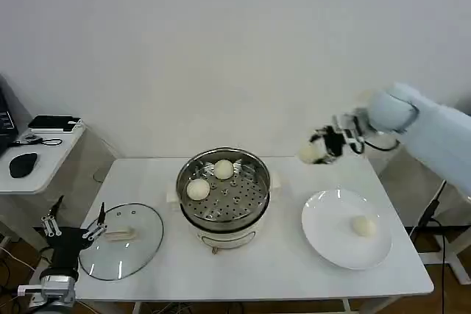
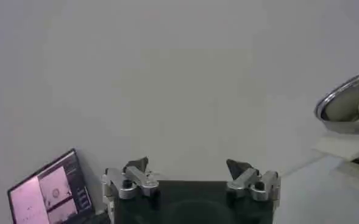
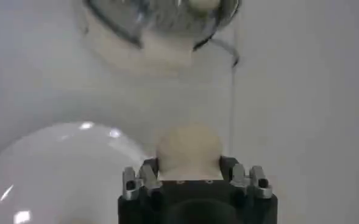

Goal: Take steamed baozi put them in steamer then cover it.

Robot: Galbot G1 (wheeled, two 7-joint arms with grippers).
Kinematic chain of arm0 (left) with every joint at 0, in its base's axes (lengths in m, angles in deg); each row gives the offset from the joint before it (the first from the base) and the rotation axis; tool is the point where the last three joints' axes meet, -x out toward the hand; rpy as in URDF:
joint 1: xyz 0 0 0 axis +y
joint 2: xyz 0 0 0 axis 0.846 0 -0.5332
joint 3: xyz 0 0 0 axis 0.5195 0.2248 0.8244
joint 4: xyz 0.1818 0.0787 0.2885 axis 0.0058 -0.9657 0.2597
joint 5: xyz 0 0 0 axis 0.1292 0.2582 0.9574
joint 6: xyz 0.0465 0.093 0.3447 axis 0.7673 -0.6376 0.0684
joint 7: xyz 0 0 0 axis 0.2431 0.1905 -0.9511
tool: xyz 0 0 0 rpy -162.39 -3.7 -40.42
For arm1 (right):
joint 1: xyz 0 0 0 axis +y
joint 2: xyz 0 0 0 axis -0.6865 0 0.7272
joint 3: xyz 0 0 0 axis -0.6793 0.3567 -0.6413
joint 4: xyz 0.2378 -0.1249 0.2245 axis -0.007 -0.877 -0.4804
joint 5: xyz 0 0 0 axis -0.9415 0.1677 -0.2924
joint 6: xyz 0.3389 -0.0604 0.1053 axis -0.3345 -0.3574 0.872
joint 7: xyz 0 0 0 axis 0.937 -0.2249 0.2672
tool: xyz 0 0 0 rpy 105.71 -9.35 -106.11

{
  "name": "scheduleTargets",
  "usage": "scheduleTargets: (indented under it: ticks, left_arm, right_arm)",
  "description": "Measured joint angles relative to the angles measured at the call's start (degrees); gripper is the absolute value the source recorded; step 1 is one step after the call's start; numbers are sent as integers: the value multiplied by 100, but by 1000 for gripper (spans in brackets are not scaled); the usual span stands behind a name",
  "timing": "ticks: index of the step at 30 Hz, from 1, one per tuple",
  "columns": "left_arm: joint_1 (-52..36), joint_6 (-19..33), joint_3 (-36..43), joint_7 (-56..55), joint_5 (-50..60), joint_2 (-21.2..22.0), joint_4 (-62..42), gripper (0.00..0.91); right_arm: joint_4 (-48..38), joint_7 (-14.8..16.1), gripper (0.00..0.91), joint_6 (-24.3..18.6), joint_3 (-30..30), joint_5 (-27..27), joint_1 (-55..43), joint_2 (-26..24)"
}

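Observation:
The steamer [image 1: 254, 200] stands mid-table with two baozi [image 1: 198, 189] [image 1: 224, 169] on its perforated tray. My right gripper [image 1: 315, 152] hangs in the air right of the steamer, above the table's back edge, shut on a third baozi [image 3: 188, 152]. A fourth baozi [image 1: 362, 226] lies on the white plate [image 1: 331, 237]. The cover [image 1: 140, 251], clear glass with a cream handle, lies flat left of the steamer. My left gripper [image 1: 73, 227] is parked open at the table's front left corner, beside the cover; in the left wrist view its fingertips [image 2: 136, 165] stand wide apart, nothing between them.
A side desk [image 1: 40, 156] at the far left carries a mouse and a dark device. A laptop screen [image 2: 48, 195] glows in the left wrist view. The steamer's rim [image 2: 344, 100] shows at that view's edge. Bare table lies in front of the steamer.

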Motion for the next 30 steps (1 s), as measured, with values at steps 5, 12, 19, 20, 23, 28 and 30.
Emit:
scheduleTargets:
  ticks: [5,12,19,20,23,28,30]
  left_arm:
    - [13,-9,-18,-2,9,36,10,907]
    - [81,-16,-84,-4,4,23,70,907]
    - [125,-16,-102,-8,15,82,134,907]
    - [133,-16,-106,-8,15,93,143,907]
    - [155,-11,-116,-12,17,115,169,907]
    - [180,-2,-142,-30,17,142,190,907]
    - [184,1,-142,-32,17,151,190,907]
  right_arm:
    - [-143,63,665,-45,273,-22,-157,760]
    - [-391,161,665,-214,587,63,-74,1728]
    - [-566,248,665,-459,848,269,103,2427]
    - [-572,261,665,-500,881,299,121,2500]
    - [-568,321,665,-630,979,389,180,2655]
    - [-541,391,665,-796,1115,498,233,2795]
    - [-506,434,665,-855,1164,531,235,2820]
